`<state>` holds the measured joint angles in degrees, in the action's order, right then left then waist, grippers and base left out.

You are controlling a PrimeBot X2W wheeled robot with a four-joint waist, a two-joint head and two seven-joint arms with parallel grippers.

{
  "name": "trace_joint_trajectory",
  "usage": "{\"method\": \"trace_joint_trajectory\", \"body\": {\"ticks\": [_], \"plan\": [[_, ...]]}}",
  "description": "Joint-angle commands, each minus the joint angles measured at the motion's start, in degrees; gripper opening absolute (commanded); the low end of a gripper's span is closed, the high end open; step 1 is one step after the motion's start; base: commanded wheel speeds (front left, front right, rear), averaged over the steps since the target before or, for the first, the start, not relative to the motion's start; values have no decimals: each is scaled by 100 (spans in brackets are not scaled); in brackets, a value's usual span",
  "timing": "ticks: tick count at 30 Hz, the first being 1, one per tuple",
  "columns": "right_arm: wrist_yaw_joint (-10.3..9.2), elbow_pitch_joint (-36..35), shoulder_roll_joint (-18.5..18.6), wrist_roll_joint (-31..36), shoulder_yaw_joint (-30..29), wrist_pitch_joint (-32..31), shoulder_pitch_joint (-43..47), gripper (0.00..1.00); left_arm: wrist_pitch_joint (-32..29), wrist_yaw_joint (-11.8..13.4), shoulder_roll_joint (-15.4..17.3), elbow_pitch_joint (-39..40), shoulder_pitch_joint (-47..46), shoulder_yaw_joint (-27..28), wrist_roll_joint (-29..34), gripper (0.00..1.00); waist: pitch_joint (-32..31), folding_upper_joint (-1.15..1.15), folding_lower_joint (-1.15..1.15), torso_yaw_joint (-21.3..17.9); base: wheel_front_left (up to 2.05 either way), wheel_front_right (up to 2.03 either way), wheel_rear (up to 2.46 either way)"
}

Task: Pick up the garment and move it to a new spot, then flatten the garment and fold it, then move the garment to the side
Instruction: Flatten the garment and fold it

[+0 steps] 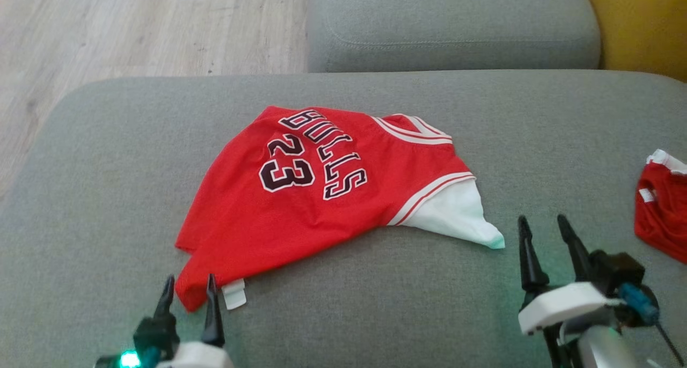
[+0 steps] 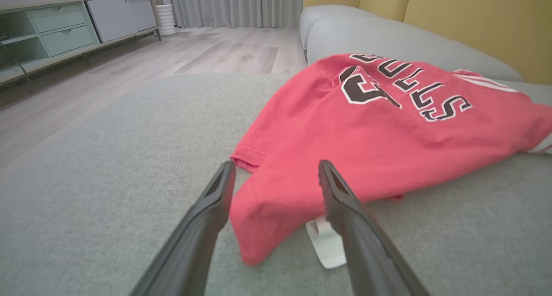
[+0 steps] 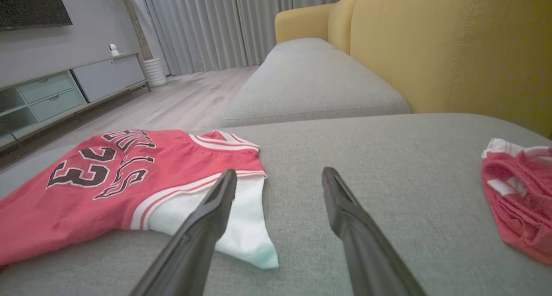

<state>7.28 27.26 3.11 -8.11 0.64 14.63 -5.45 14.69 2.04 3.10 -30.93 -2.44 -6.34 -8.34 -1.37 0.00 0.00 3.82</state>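
Head view, red jersey [image 1: 322, 196] laid on sofa cushion [image 1: 107, 169], left gripper [image 1: 190, 285] fingers apart astride its near corner, right gripper [image 1: 542, 223] fingers apart, nothing held, cabinet [image 2: 64, 24] and curtains [image 2: 233, 4] recorded in wrist views.

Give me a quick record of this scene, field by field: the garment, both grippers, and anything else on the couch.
surface: grey sofa cushion
garment: red jersey, rumpled and unfolded, lettering up, white fabric sticking out at its right
label: white tag at the jersey's near corner
left gripper: open, fingers either side of that corner, not gripping
right gripper: open, holding nothing, over bare cushion right of the white fabric
other: second red garment at the right edge
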Motion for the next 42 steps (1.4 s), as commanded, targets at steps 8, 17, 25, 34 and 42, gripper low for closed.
{"method": "trace_joint_trajectory", "body": {"ticks": [8,17,25,34,42], "plan": [[21,-95,-22,-153,279,37,79,100,30,-14,-1,75,184,214,-6,100,-77,0,0,-31,0,0,0],[21,-78,-23,-128,327,37,44,100,30,-117,-19,-107,138,321,-256,100,35,0,0,-26,0,0,0],[21,-86,-23,-47,394,37,-74,100,30,-168,-21,-252,-113,171,-891,100,379,0,0,-56,0,0,0],[21,-104,-23,14,413,37,-209,100,30,-332,-22,-412,-358,-27,-1372,100,691,0,0,-126,0,0,0],[21,-50,-23,5,427,37,-298,100,30,-308,-22,-368,-485,11,-1467,0,857,0,0,-110,0,0,0]]}}
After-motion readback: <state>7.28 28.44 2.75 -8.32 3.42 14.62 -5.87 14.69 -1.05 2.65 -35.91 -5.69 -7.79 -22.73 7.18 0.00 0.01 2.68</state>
